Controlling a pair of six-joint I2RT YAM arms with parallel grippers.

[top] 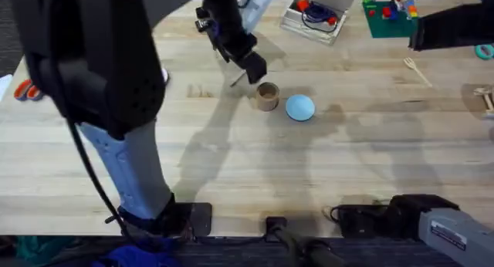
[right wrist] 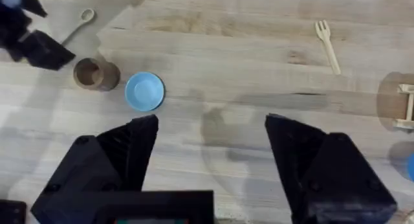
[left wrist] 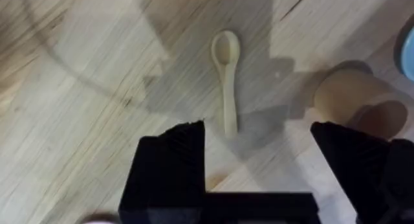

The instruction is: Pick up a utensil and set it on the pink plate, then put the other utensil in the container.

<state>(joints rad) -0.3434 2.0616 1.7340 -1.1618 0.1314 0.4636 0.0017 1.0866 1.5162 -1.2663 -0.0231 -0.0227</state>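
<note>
Left gripper (left wrist: 257,136) fingers apart above spoon (left wrist: 226,81); right wrist view adds fork (right wrist: 327,43); right gripper (right wrist: 210,146) apart.

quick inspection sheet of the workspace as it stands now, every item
surface: pale wooden table, shadows across it
job's things: spoon flat on the table, ungripped; fork lying apart on the right; tan cup upright, empty; pink plate mostly hidden by the left arm
clutter: blue dish beside the cup; clear box and toy blocks at the far edge
grippers: left gripper open over the spoon's handle; right gripper open, holding nothing
cables: dark cable along the left arm
surroundings: cloth below the near table edge
</note>
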